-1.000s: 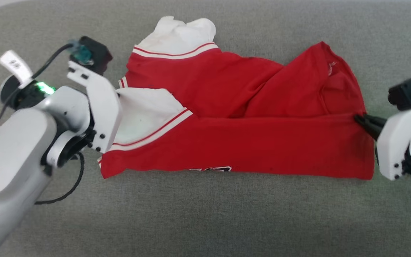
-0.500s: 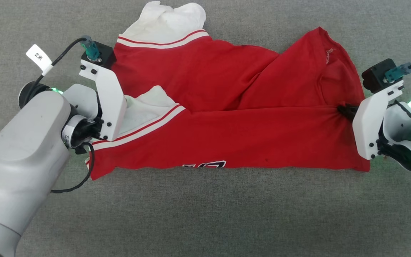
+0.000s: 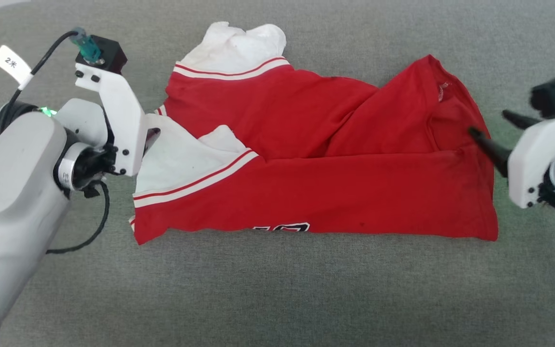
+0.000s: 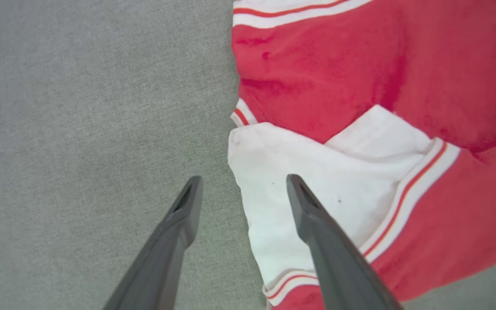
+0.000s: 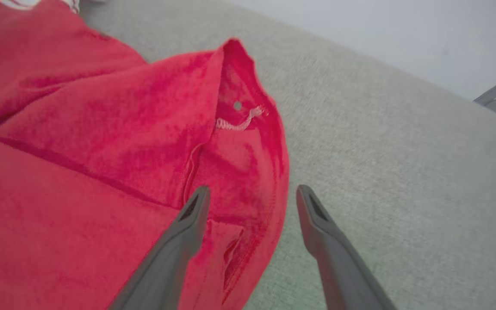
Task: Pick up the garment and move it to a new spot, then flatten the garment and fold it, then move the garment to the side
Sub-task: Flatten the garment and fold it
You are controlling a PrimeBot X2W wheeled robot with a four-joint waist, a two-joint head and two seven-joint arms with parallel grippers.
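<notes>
Flanking the rumpled, half-folded red garment [image 3: 330,193], left hand [image 4: 243,180] and right hand [image 5: 252,189] hang released.

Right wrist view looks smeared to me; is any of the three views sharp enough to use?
Head view: evenly lit, garment sharp, right gripper motion-blurred. Left wrist view: fingers crisp, garment soft. Right wrist view: garment and grey surface smeared, fingers clearer.
</notes>
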